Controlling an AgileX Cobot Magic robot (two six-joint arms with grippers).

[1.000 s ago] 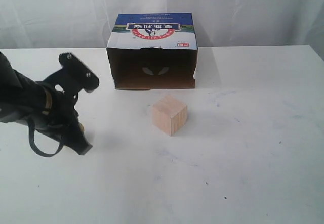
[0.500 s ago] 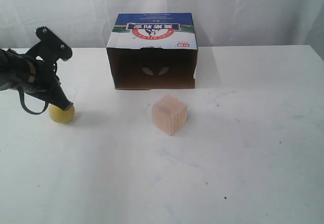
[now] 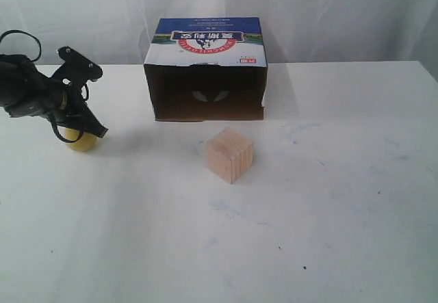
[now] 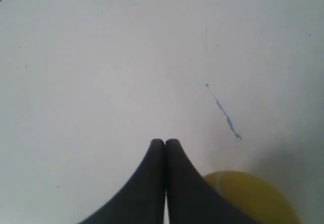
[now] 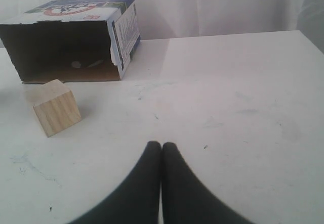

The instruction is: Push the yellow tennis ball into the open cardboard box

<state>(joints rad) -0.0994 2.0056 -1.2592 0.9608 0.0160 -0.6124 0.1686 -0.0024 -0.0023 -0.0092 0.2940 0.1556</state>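
Observation:
The yellow tennis ball [image 3: 81,141] [image 4: 253,196] lies on the white table at the far left, partly covered by my left arm. My left gripper [image 3: 98,132] [image 4: 165,142] is shut with nothing in it, its tip low at the ball's right side, touching or nearly so. The open cardboard box [image 3: 206,69] [image 5: 71,37] lies on its side at the back centre, its dark opening facing the front. My right gripper [image 5: 161,145] is shut and empty over bare table, out of the exterior view.
A pale wooden cube [image 3: 230,154] [image 5: 56,107] stands in front of the box opening, slightly to its right. A white curtain hangs behind the table. Blue scuff marks [image 4: 225,117] streak the tabletop [image 3: 328,207].
My left arm has swung back and to the left, uncovering the ball. Its fingertip went from the ball's top to its right side; the ball has moved back and to the left.

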